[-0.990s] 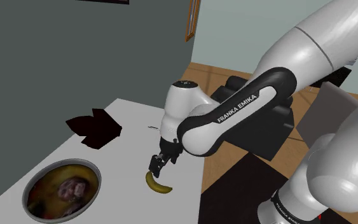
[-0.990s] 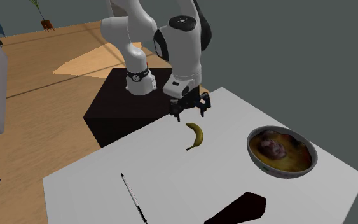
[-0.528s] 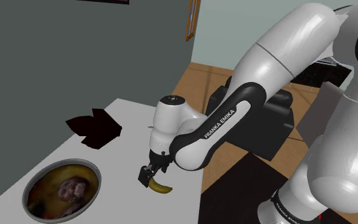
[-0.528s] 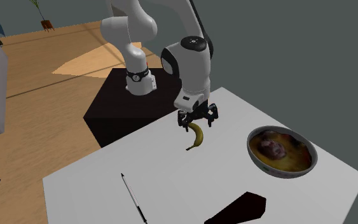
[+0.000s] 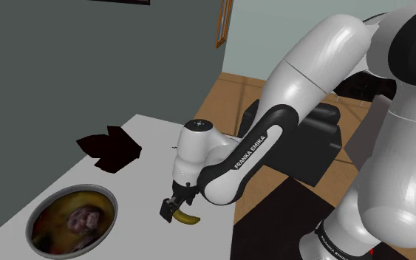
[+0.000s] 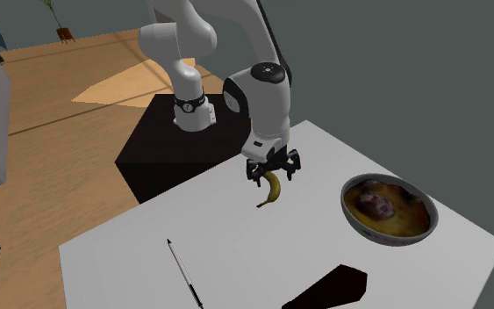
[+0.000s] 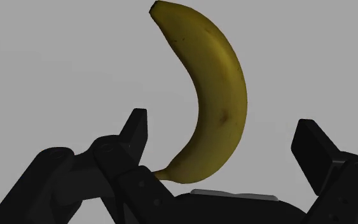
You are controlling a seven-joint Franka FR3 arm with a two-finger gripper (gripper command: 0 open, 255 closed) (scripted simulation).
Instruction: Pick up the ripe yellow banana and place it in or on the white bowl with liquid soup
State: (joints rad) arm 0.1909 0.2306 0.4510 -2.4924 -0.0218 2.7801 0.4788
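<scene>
Grey tabletop (image 6: 236, 255) carries the yellow banana (image 7: 215, 95), which lies flat on its side near the edge closest to my stand. My claw (image 7: 225, 127) is down over it with both fingers spread wide, one on each side of the fruit, gripping nothing (neither pad presses the peel). Off toward the second exterior view's right sits the bowl (image 6: 383, 238) of brownish soup, well apart from the banana. A pen (image 6: 182, 268) and a black flat shape (image 6: 328, 288) lie farther out.
</scene>
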